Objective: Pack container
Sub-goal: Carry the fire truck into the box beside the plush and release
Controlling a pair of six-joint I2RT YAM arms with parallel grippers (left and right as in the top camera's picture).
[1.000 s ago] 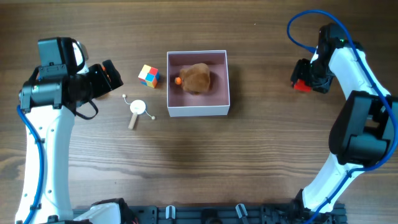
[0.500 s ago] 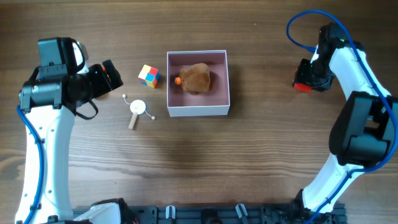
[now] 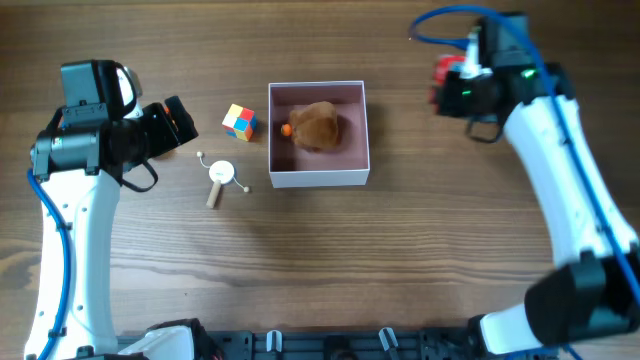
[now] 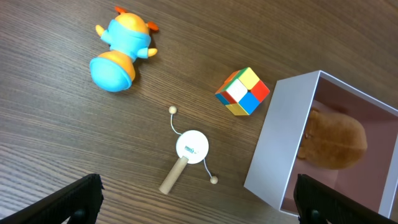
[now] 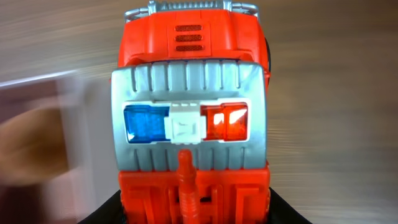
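Observation:
The container (image 3: 318,176) is a square white box with a pink inside at the table's middle; a brown plush toy (image 3: 316,125) lies in it. It also shows in the left wrist view (image 4: 273,162). My right gripper (image 3: 447,83) is shut on a red toy fire truck (image 5: 194,118) and holds it above the table to the right of the box. My left gripper (image 3: 178,122) is open and empty, left of a multicoloured cube (image 3: 238,121) and a wooden rattle drum (image 3: 220,177).
A blue and orange toy figure (image 4: 118,53) lies on the wood left of the cube (image 4: 243,91) and beyond the rattle drum (image 4: 189,149). The box wall (image 4: 292,134) stands at the right of the left wrist view.
My right gripper has lifted the red fire truck and swung left and away, toward the box. The left arm has not moved.

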